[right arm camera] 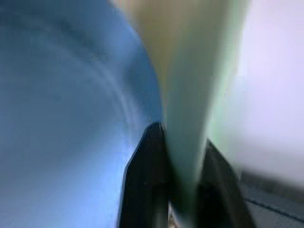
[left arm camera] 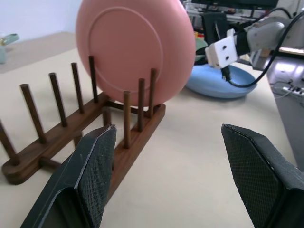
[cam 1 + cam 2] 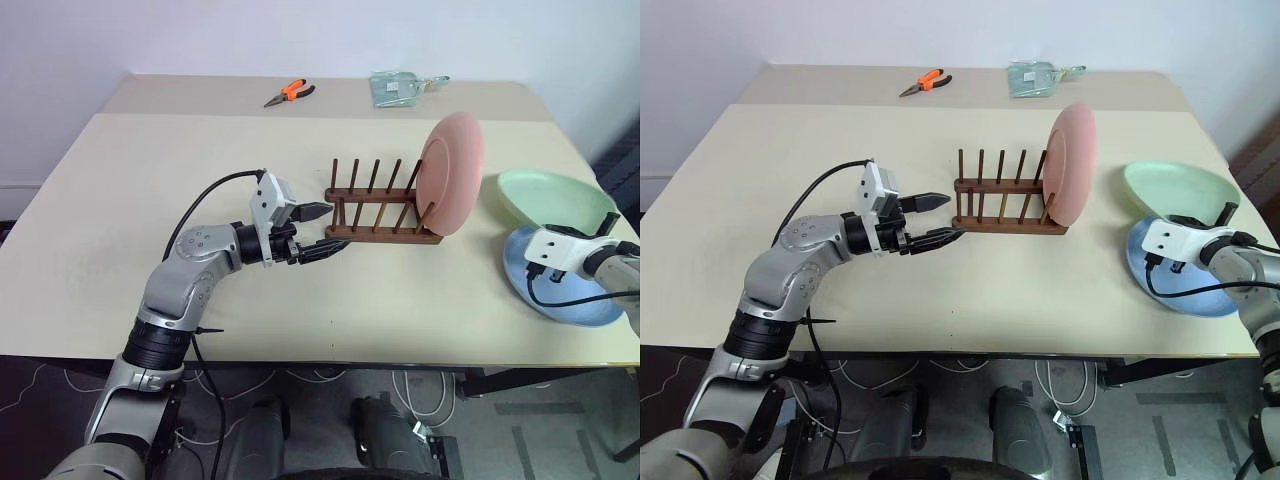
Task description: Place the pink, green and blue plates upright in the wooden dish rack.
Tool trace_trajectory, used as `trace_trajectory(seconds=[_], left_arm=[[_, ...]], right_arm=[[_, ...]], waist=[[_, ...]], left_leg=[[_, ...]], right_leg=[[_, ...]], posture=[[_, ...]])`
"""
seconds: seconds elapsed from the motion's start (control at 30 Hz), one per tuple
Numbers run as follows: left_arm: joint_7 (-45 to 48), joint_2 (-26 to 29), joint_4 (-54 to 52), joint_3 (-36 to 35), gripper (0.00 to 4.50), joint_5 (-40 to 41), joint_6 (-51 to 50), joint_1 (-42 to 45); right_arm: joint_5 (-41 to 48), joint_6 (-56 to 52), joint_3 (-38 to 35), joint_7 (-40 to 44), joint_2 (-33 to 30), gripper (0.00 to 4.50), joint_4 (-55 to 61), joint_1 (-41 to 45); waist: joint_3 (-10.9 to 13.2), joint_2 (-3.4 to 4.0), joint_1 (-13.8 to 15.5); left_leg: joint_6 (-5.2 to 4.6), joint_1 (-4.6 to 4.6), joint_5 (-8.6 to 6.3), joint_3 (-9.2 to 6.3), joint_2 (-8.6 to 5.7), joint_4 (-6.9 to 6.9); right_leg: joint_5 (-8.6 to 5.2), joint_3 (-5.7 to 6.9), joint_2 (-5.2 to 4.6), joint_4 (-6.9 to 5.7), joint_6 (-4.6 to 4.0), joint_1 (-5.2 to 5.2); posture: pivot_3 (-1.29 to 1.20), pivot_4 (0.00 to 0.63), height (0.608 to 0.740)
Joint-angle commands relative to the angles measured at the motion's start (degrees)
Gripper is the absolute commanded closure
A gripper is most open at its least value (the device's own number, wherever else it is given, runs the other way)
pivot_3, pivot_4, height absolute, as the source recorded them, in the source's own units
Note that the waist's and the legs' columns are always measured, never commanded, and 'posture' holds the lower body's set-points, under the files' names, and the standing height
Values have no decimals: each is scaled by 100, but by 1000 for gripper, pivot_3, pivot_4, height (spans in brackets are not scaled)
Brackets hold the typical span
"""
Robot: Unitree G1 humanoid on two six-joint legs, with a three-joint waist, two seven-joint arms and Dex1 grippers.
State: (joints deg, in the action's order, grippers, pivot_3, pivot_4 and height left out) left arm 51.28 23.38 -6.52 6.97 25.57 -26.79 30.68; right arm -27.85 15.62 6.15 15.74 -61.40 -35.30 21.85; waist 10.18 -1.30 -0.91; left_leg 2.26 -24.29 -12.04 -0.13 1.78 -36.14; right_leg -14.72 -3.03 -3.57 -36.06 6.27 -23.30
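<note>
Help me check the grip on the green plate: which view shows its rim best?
The right wrist view: the green plate's rim sits between the right gripper's fingers. Both eye views show the whole plate tilted on the blue plate, its gripped edge hidden.

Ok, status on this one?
Left gripper open beside wooden dish rack. Right gripper shut on green plate rim. Pink plate racked upright.

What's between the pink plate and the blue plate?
Bare table; the green plate sits behind the blue one in the left eye view, its near edge resting on the blue plate. A strip of bare table separates it from the pink plate.
</note>
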Motion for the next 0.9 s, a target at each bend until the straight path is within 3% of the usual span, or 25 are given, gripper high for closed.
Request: trace_trajectory(seconds=[0.03,0.1,0.23,0.37,0.53,0.7,0.9], left_arm=[[-267,-32,-82,-313,877,-107,374,-18],[-486,-52,103,-461,877,-245,618,7],[-819,91,754,-758,877,-589,1096,68],[-341,436,1385,-790,877,-627,1341,-94],[-167,346,1450,-768,877,-507,1324,-29],[-95,244,1163,-726,877,-421,1156,-91],[72,254,574,-669,877,-185,829,-357]], right_arm=[[151,-550,-955,-357,-223,4432,1406,-473],[349,-982,-1532,-372,-38,4432,2307,-782],[1994,-2271,-2844,-244,1266,4432,4533,-763],[6196,-4079,-3103,-266,2597,4432,6986,169],[8920,-5073,-2475,-1296,3390,4432,7749,545],[8372,-5258,-1685,-2224,4189,4432,7533,426],[7622,-5120,-1392,-2096,4272,4432,7071,-32]], waist=[[0,1,9],[0,2,10],[-1,2,-38],[4,10,-51],[-5,-31,70],[-4,-29,31],[-4,-27,9]], left_leg=[[0,0,0,0,0,0],[0,-1,0,-1,0,0],[0,13,0,-5,6,1],[0,17,0,-12,13,3],[-1,-6,-1,-24,12,-2],[-2,-10,-1,-17,6,-4],[-2,-9,-1,-17,7,0]], right_leg=[[0,0,0,-1,1,0],[0,0,0,-4,2,-2],[2,-1,10,-9,2,5],[12,1,16,-14,18,10],[1,24,-4,-3,-2,11],[2,20,-12,-2,-5,6],[2,20,-5,-5,-4,1]], posture=[[0,150,726],[0,150,726],[0,150,726],[0,150,726],[0,150,726],[0,150,726],[0,150,726]])
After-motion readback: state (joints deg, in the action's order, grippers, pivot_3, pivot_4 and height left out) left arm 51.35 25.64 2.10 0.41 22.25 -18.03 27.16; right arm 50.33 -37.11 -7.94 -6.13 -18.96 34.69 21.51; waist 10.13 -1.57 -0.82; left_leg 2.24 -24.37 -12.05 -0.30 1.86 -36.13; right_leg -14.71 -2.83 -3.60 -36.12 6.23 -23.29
